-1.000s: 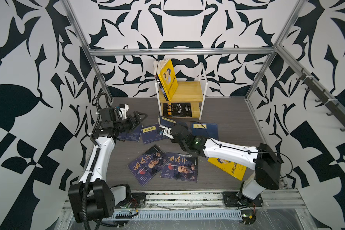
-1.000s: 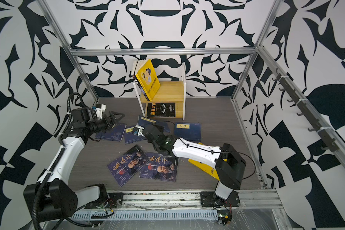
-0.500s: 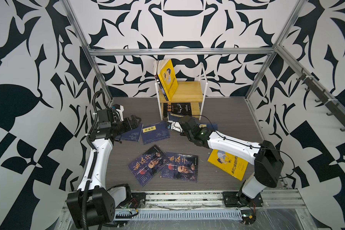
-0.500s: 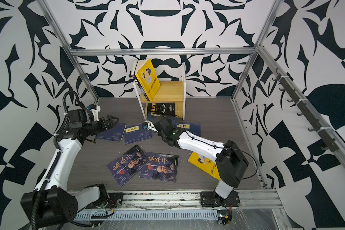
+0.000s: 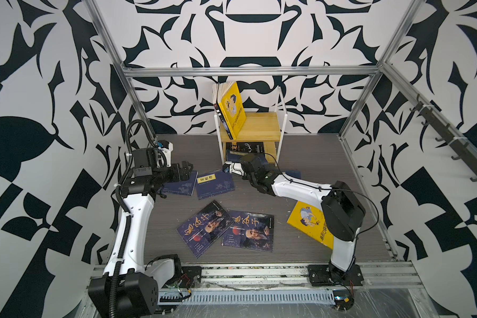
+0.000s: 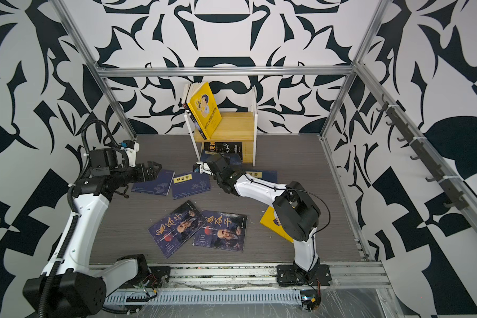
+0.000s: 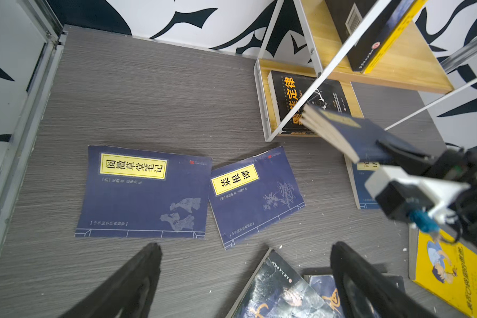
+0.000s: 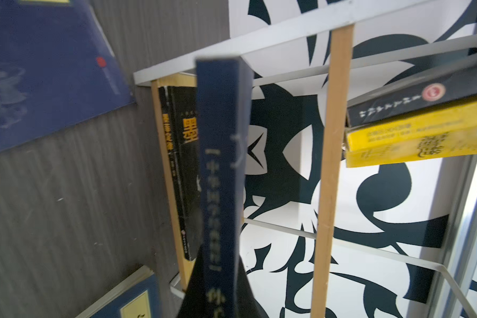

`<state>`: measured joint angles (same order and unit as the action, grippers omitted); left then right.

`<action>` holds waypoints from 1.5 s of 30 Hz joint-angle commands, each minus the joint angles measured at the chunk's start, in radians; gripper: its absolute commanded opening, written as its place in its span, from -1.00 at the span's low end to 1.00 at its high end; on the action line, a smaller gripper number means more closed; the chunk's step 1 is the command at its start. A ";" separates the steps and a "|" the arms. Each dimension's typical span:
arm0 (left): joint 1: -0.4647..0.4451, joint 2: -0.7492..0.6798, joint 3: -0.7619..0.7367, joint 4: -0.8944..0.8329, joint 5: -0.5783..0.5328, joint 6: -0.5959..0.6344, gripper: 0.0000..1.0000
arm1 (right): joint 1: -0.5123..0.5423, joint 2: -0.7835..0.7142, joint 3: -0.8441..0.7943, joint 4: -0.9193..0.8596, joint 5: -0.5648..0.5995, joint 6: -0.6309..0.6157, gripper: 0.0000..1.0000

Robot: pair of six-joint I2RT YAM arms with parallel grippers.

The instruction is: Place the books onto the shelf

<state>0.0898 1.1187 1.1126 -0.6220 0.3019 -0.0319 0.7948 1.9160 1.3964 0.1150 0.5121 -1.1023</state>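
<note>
Right gripper (image 7: 384,147) pinching navy book (image 7: 347,130) by one end, shelf (image 5: 262,129) just ahead. Book looking thin, light, bendy; holding near spine probably stopping droop. Left gripper (image 7: 245,272) spread wide, hanging over floor books (image 7: 146,192).

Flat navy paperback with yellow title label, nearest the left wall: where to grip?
Likely its robot-side edge, from above with the open left claw: the navy paperback lies flat, thin, that edge is clear; its right edge abuts another navy book.
</note>
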 commanded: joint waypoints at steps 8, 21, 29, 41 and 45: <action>-0.031 -0.018 -0.017 -0.022 0.010 0.018 0.99 | -0.062 0.159 0.182 -0.025 -0.092 -0.003 -1.00; -0.058 -0.014 -0.034 -0.003 0.029 0.017 0.99 | -0.107 0.280 0.347 -0.302 -0.199 0.075 -1.00; -0.055 -0.014 -0.032 -0.009 0.015 0.032 0.99 | -0.131 0.316 0.399 -0.335 -0.230 0.048 -0.59; -0.045 -0.016 -0.016 -0.024 0.030 0.029 0.99 | -0.138 0.284 0.391 -0.413 -0.260 0.055 -0.27; -0.044 -0.018 -0.026 -0.013 0.023 0.032 0.99 | -0.144 0.306 0.417 -0.421 -0.257 0.066 -0.29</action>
<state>0.0402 1.1080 1.0859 -0.6224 0.3210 -0.0147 0.6579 2.2467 1.7657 -0.2695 0.2756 -1.0603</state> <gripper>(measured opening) 0.995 0.358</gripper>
